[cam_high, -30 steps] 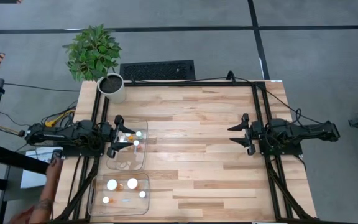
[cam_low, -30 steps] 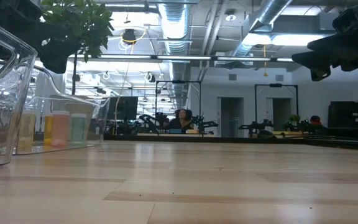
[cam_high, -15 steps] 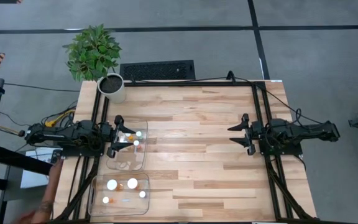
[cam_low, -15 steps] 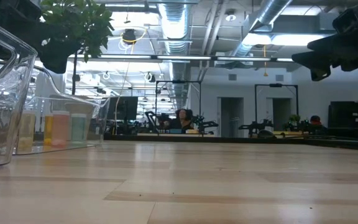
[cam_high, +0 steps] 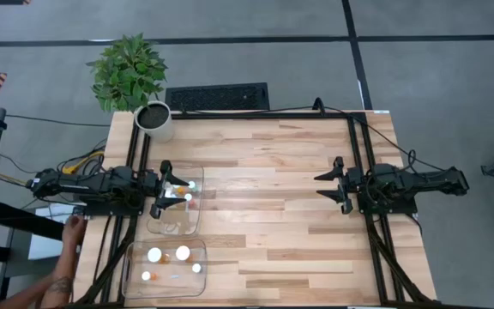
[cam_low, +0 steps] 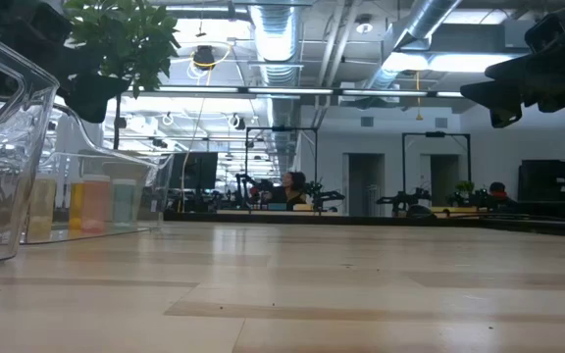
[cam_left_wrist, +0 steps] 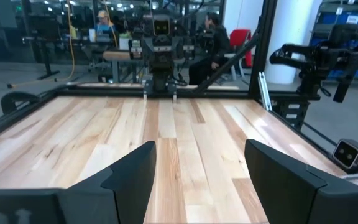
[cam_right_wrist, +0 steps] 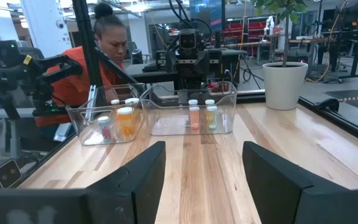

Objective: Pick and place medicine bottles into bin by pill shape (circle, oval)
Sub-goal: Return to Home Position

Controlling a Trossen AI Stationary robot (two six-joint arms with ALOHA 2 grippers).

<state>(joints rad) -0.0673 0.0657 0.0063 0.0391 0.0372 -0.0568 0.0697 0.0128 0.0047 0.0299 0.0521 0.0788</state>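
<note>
Several small amber medicine bottles with white caps stand in two clear bins at the table's left. The far bin (cam_high: pixel 177 206) holds four bottles (cam_high: pixel 187 198), and the near bin (cam_high: pixel 165 268) holds several (cam_high: pixel 154 254). Both bins show in the right wrist view (cam_right_wrist: pixel 191 111) and in the low view (cam_low: pixel 91 201). My left gripper (cam_high: pixel 163 190) is open and empty, over the far bin's left side; its wrist view (cam_left_wrist: pixel 197 180) looks across bare table. My right gripper (cam_high: pixel 333 184) is open and empty, above the table's right half.
A potted plant (cam_high: pixel 148 116) stands at the far left corner. A person's hand (cam_high: pixel 74 225) is at the table's left edge, beside the left arm. A person in orange (cam_right_wrist: pixel 114 56) shows behind the bins. Bare wood lies between the arms.
The person's hand at the table's left edge has shifted about. Both grippers have stayed open and in place.
</note>
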